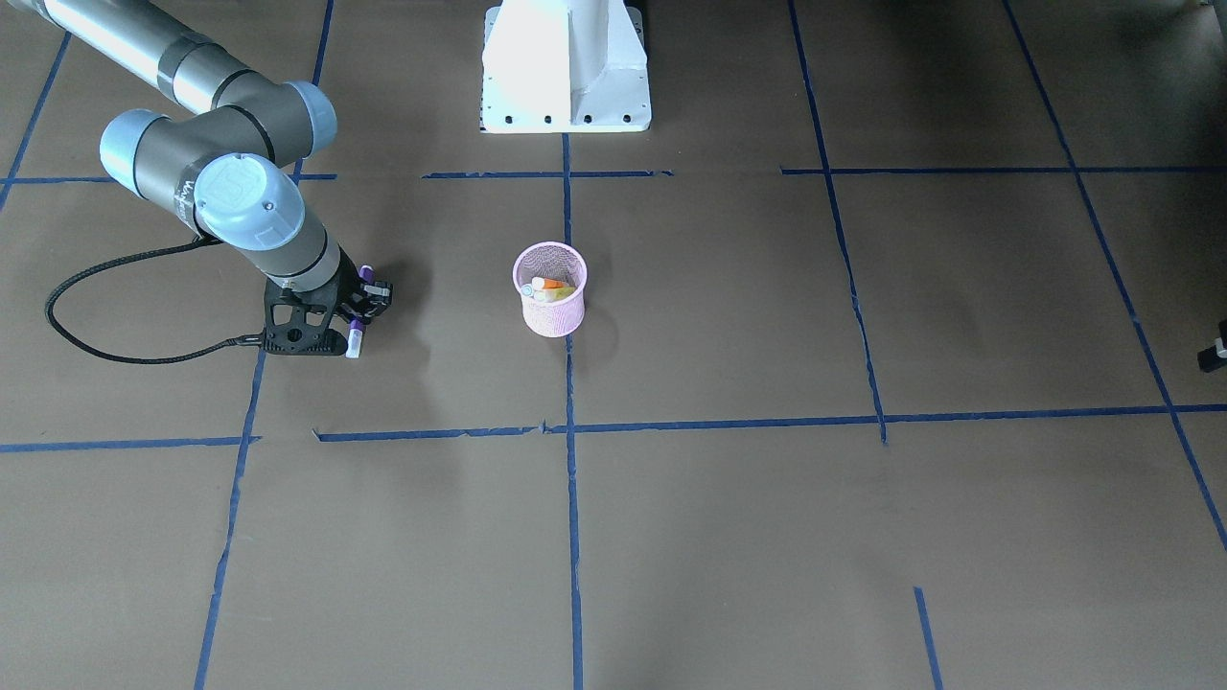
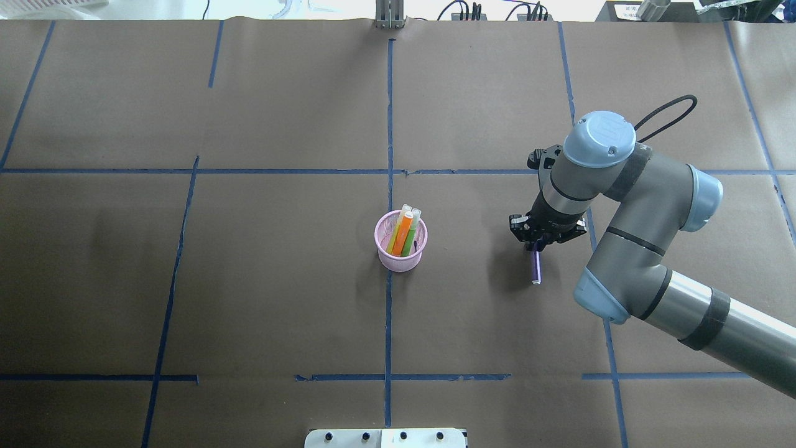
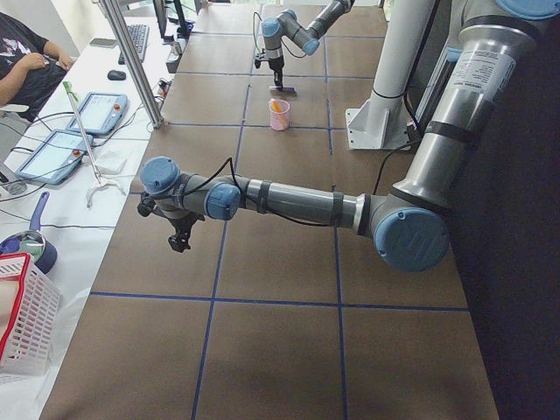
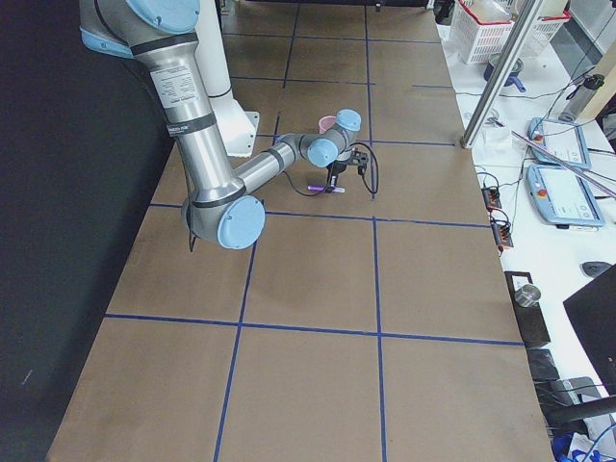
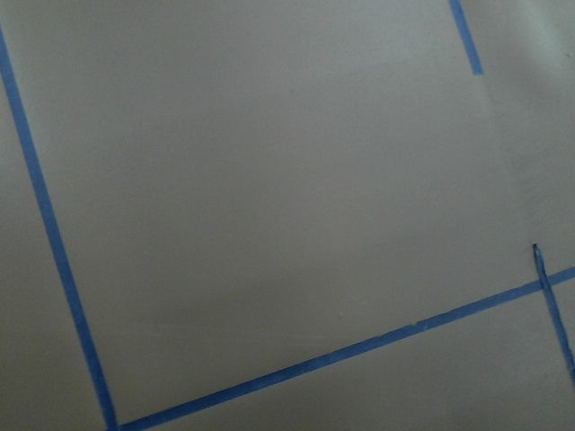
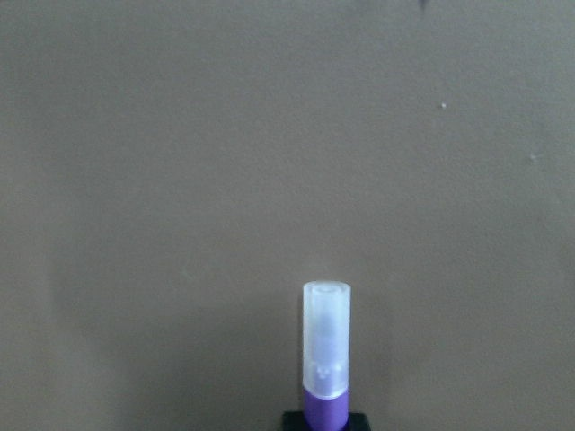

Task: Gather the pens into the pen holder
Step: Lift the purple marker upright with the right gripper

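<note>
The pink mesh pen holder stands mid-table, also in the front view. An orange pen, a green pen and a yellow pen stand in it. My right gripper is to the holder's right, pointing down and shut on the purple pen, whose pale cap sticks out just above the paper. It also shows in the front view. My left gripper hangs over the table's far left end, far from the holder. I cannot tell if it is open.
Brown paper with blue tape lines covers the table. The robot's white base stands behind the holder. A white basket and tablets sit on a side bench. An operator sits there.
</note>
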Robot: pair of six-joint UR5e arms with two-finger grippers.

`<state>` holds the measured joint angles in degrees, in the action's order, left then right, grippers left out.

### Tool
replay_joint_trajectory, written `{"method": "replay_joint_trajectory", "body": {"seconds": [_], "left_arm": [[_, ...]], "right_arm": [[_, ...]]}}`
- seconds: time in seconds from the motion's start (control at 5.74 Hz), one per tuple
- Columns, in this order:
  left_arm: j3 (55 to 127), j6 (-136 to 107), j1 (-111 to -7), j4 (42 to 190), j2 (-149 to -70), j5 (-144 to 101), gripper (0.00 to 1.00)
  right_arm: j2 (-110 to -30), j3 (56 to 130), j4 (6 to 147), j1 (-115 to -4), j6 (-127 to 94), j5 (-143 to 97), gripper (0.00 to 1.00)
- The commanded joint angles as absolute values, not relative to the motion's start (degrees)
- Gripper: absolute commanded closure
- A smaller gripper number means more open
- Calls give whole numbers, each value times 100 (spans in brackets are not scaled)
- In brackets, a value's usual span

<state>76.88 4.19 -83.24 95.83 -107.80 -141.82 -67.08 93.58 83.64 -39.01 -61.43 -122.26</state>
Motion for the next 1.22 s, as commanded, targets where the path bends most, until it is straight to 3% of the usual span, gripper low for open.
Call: {"method": "replay_joint_trajectory", "body": {"seconds": [0.0, 0.52, 0.7, 1.05], "left_arm": [[7410, 860, -8481, 9615, -10435, -14124, 0], [7400, 783, -8481, 9580, -10142, -13470, 0], [7400, 687, -8481, 9571, -10108, -13456, 0], [7644, 642, -8534, 9545, -9846, -13447, 0]], "right_arm": [[-6636, 9552, 8376, -4129, -6144, -12226, 100], [-6357, 10368, 8402, -4456, -6144, -11781, 100], [-6120, 10806, 8811, -4256, -6152, -11046, 100], [-5635, 10899, 9316, -3590, -6651, -10252, 100]]}}
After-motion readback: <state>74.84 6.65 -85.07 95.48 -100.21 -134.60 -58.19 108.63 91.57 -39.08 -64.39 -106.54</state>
